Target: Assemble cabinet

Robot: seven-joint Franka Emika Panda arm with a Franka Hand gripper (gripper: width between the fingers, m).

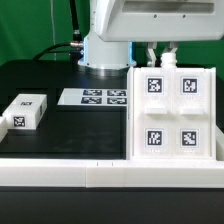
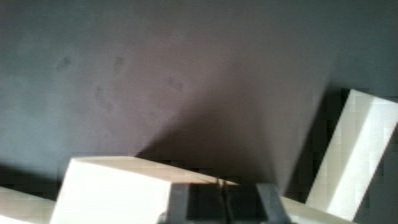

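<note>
Now fingers [image 1: 152,52] at cabinet [image 1: 170,115]; gap closed.

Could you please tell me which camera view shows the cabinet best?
The exterior view: the cabinet stands there nearly whole, its face with four tags turned to the camera. The wrist view shows only cropped white slabs, and I cannot tell whether they belong to it.

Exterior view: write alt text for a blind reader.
A large white cabinet showing four tags stands on a black table at the exterior view's right, the arm's tool at its top edge. A small tagged block and the marker board lie toward that view's left.
</note>
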